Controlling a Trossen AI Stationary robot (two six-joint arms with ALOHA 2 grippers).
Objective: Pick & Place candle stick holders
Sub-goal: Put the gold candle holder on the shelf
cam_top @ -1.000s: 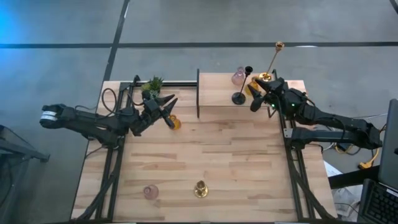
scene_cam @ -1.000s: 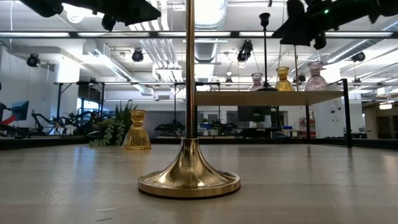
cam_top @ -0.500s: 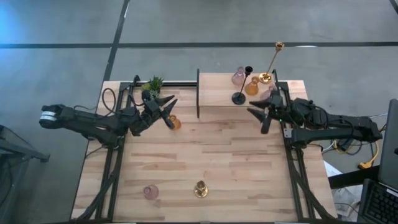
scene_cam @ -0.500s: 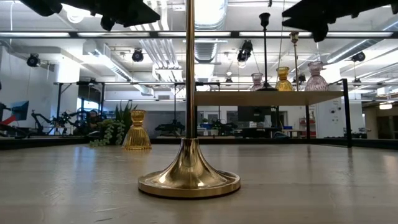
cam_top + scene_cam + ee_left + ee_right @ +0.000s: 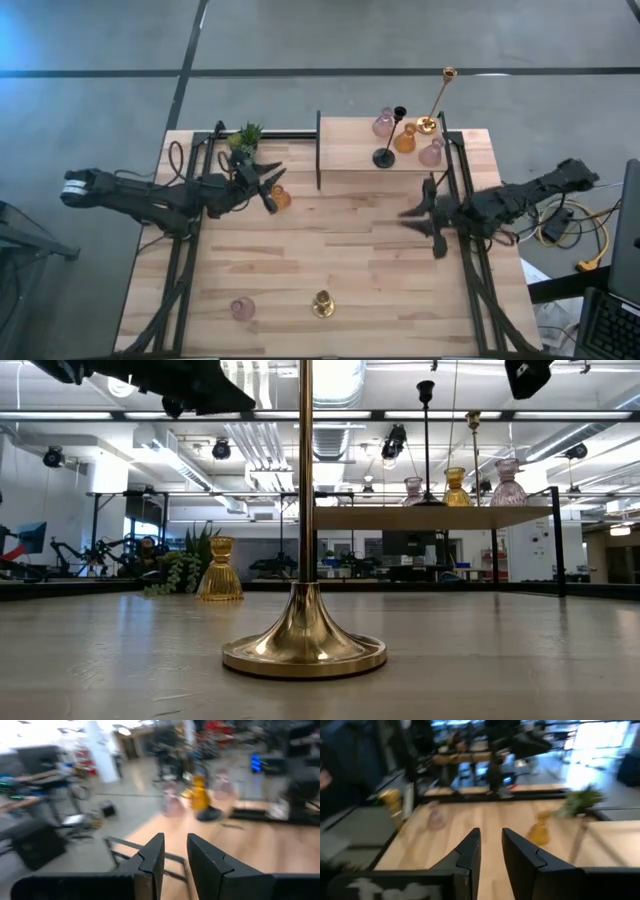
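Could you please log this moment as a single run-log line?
left gripper: open, empty, beside amber glass holder | right gripper: open, empty, over table | shelf: five holders

Right tool (image 5: 424,215), since earlier, off the shelf (image 5: 350,150), over the table's (image 5: 340,250) right side.

Both end effectors, left (image 5: 268,185) and right (image 5: 425,216), hover slightly parted, empty.

Two tall gold holders (image 5: 436,100) (image 5: 321,303), one black stemmed holder (image 5: 386,152), two amber glass holders (image 5: 404,139) (image 5: 280,197), three pink glass holders (image 5: 383,123) (image 5: 431,153) (image 5: 242,308) and one small green plant (image 5: 244,136) are showing.
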